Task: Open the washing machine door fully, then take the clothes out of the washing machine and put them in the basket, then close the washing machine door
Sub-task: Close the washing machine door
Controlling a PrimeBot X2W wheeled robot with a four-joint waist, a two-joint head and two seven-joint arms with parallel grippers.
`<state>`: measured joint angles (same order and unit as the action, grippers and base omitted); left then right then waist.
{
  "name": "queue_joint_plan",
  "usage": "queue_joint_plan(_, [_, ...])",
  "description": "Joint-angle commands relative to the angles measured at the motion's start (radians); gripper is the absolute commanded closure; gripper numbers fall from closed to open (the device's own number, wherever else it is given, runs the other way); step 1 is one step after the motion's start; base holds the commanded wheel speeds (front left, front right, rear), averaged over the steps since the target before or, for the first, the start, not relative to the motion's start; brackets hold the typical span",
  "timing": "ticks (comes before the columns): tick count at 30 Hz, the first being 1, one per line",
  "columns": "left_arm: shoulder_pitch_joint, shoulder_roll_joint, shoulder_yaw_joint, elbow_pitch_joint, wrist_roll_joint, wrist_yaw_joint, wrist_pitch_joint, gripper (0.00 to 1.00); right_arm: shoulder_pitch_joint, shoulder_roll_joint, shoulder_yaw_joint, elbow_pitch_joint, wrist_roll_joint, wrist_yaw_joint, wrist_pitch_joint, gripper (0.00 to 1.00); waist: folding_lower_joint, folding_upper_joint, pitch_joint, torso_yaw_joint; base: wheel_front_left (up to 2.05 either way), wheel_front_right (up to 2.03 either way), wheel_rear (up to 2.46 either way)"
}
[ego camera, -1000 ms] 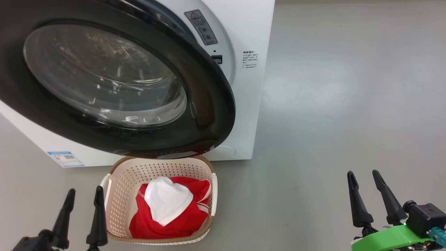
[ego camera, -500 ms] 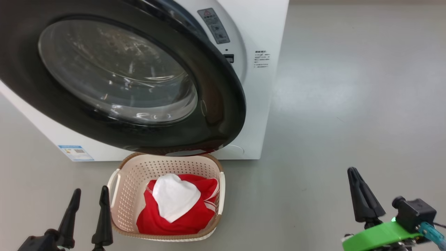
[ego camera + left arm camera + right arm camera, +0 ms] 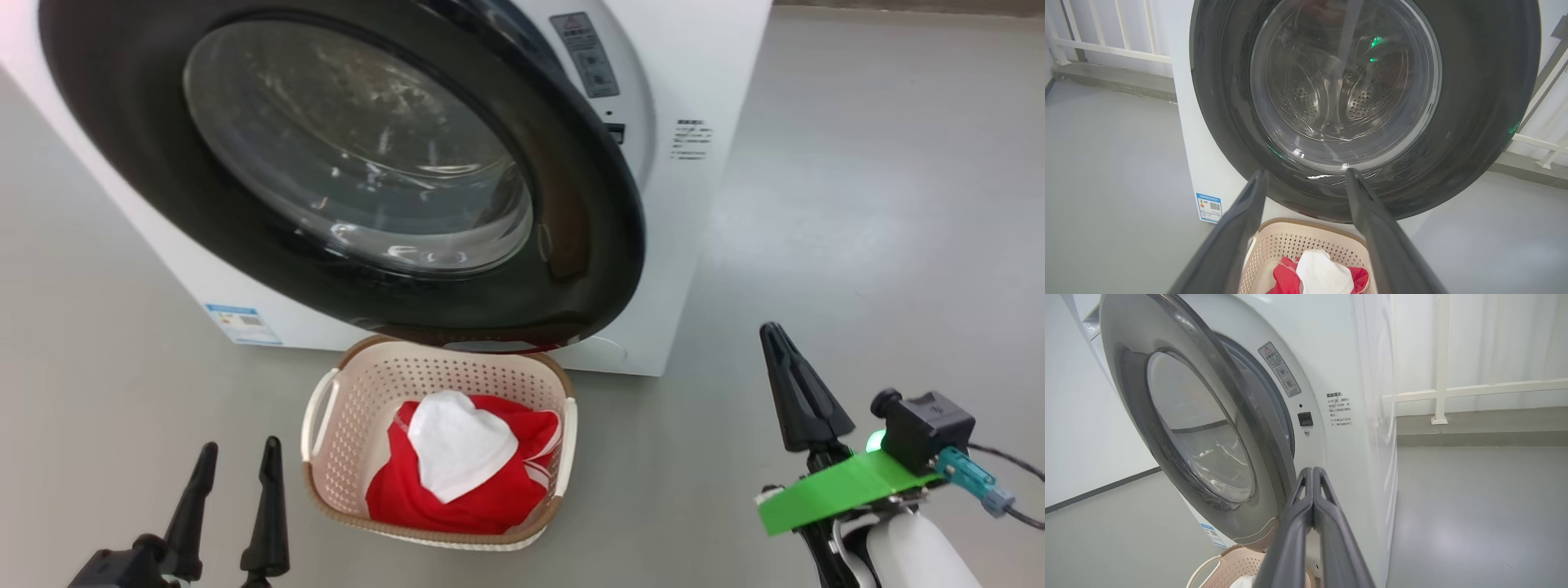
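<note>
**Changes**
- Left hand: low at the left of the head view. Fingers apart and holding nothing, as they were a second ago.
- Right hand: low at the right. Its fingers were apart a second ago and are now pressed together on nothing, forming one dark wedge. This looks like a blunt pusher made ready for the closing step.
- The whole head view has shifted. That is the camera turning, not the things moving.

**Task's things**
- Basket: on the floor just before the washing machine, beside the left hand.
- Clothes: a red and white heap lying inside the basket. The unloading step looks done.
- Washing machine door: ajar, its free edge standing off the white front in the right wrist view.
- Drum: bare steel behind the glass.
- Washing machine: white, upright.

**Surroundings and what stands in the way**
- Blue sticker: low on the cabinet.
- Floor: grey.
- Railing: white, behind the machine.
- The basket's far rim sits beneath the door's lower edge. I cannot tell whether the door clears it when it swings.
</note>
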<state>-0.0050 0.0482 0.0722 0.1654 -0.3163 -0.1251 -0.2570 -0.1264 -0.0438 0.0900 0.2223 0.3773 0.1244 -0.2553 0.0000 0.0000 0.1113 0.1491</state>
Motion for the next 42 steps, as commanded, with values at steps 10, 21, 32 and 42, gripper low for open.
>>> queue_joint_plan(10, [-0.065,0.002,-0.013,-0.019,-0.024,-0.006,-0.005,0.0,-0.182,-0.006,0.066,0.041,-0.02,0.006,-0.006,1.0,0.0,0.0,0.05,0.108,0.0,0.0,0.0])
queue_joint_plan(21, [-0.102,0.002,-0.046,-0.015,-0.057,-0.006,-0.005,0.0,-0.271,-0.006,0.097,0.091,-0.025,0.006,-0.006,1.0,0.0,0.0,0.102,0.15,0.0,0.0,0.0])
queue_joint_plan(32, [-0.139,0.002,-0.068,-0.018,-0.074,-0.006,-0.005,0.0,-0.351,-0.006,0.09,0.116,-0.032,0.006,-0.006,1.0,0.0,0.0,0.158,0.171,0.0,0.0,0.0])
queue_joint_plan(42, [-0.17,0.002,-0.093,-0.022,-0.088,-0.006,-0.005,0.0,-0.417,-0.006,0.043,0.113,-0.049,0.006,-0.006,1.0,0.0,0.0,0.213,0.189,0.0,0.0,0.0])
